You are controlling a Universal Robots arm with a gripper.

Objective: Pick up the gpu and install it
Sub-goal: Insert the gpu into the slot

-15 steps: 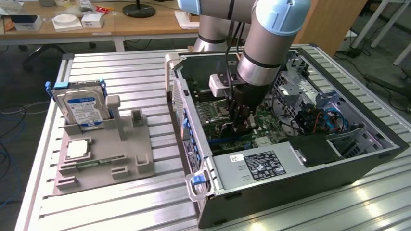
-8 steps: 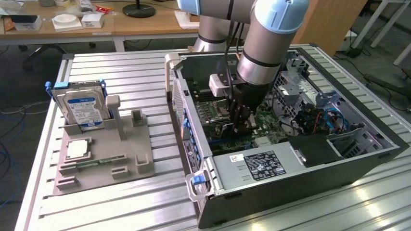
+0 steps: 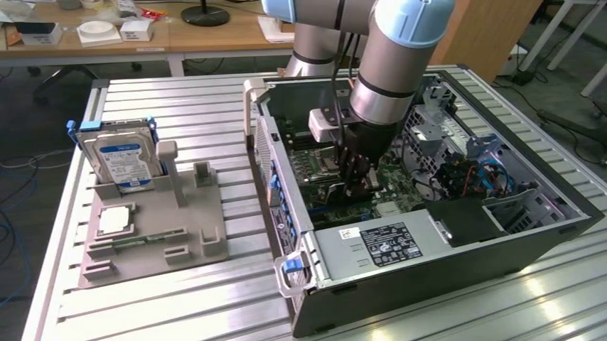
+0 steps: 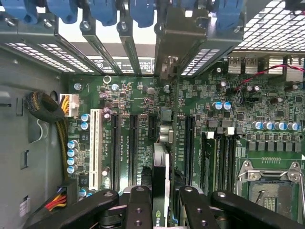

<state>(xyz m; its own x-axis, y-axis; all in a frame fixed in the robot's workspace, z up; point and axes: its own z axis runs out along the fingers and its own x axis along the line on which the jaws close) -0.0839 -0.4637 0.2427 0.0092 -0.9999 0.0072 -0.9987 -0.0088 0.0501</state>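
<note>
Black claw fingers (image 4: 162, 210) pinch the gpu (image 4: 161, 176) between them; in the wrist view the card appears edge-on as one slim strip with a silver bracket end, standing upright over the green motherboard (image 4: 200, 95) among its long expansion slots. One white slot (image 4: 96, 148) and about four black slots run parallel beside the card. Whether the card's edge has entered a slot cannot be told.

In the exterior view, going left to right: at the left of the frame one grey holder tray (image 3: 152, 234) sits on the slatted metal table (image 3: 190, 305). One silver hard drive (image 3: 119, 160) with a blue and white label stands upright in the tray's rear. One small square chip (image 3: 112, 219) and one narrow green memory stick (image 3: 142, 240) lie flat nearer the front.

At the centre and right lies one open computer case (image 3: 427, 241). One robot arm (image 3: 399, 64) with light blue joints reaches down from the top of the frame into the case, its claw (image 3: 359, 181) low over the motherboard. One power supply (image 3: 384, 245) with a printed label fills the case's lower front.
</note>
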